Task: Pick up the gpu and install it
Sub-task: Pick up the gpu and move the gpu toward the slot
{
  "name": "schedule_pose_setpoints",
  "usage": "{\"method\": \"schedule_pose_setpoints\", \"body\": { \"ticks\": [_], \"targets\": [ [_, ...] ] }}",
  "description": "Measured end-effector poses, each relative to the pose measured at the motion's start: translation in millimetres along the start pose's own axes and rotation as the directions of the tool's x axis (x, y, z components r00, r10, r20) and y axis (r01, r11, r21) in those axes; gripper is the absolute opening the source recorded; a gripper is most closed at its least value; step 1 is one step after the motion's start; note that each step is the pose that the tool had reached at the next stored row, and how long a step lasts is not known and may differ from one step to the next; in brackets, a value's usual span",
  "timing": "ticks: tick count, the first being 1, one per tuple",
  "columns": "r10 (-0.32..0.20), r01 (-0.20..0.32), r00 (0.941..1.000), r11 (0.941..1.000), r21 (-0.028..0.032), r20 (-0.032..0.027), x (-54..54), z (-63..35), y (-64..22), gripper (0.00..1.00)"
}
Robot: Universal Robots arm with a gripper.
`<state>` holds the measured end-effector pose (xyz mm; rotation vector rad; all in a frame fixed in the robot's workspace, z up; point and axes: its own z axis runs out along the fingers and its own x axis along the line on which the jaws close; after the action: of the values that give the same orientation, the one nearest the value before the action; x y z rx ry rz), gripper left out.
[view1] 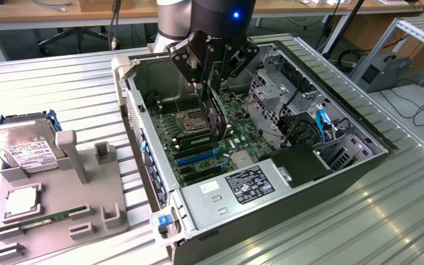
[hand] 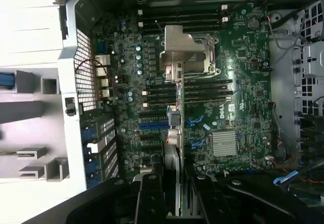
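Exterior view: tool [view1: 212, 83] holds gpu [view1: 216, 118] in case [view1: 271, 237] on ribbed table [view1: 57, 88], desks [view1: 42, 12] behind.

The bench [view1: 57, 88] is a ribbed silver metal surface. An open computer case [view1: 139, 127] lies on its side on it, motherboard facing up. Just beside the case, toward the exterior view's left, a flat grey holder [view1: 50, 185] sits on the bench, carrying a hard drive [view1: 20, 146], a processor chip [view1: 22, 201] and a RAM stick [view1: 41, 220].

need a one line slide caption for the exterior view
The gripper holds the gpu on edge over the motherboard inside the open computer case.
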<state>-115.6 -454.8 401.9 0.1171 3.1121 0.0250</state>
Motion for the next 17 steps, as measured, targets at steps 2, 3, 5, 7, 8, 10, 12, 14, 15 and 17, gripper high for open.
{"method": "schedule_pose_setpoints", "body": {
  "ticks": [2, 3, 5, 7, 8, 10, 12, 14, 15, 17],
  "targets": [
    [0.000, 0.000, 1.0000, 1.0000, 0.0002, 0.0000, -1.1, 0.3, 0.1, 0.26],
    [0.000, 0.000, 1.0000, 1.0000, 0.0004, 0.0000, -1.6, 0.4, 0.1, 0.26],
    [0.000, 0.000, 1.0000, 1.0000, 0.0008, 0.0000, -2.8, 0.7, 0.2, 0.26],
    [0.000, 0.000, 1.0000, 1.0000, 0.0012, 0.0000, -4.0, 1.0, 0.3, 0.26],
    [0.000, 0.000, 1.0000, 1.0000, 0.0013, 0.0001, -4.6, 1.2, 0.3, 0.26],
    [0.000, 0.000, 1.0000, 1.0000, 0.0024, 0.0000, -6.5, 1.5, 0.5, 0.26],
    [0.000, 0.000, 1.0000, 1.0000, 0.0031, 0.0002, -8.7, 1.9, 0.8, 0.26],
    [0.000, 0.000, 1.0000, 1.0000, 0.0036, 0.0003, -10.8, 2.3, 1.1, 0.26],
    [0.000, 0.000, 1.0000, 1.0000, 0.0036, 0.0003, -11.6, 2.5, 1.2, 0.26],
    [0.000, 0.000, 1.0000, 1.0000, 0.0041, 0.0003, -15.3, 3.1, 1.5, 0.26]
  ]
}}
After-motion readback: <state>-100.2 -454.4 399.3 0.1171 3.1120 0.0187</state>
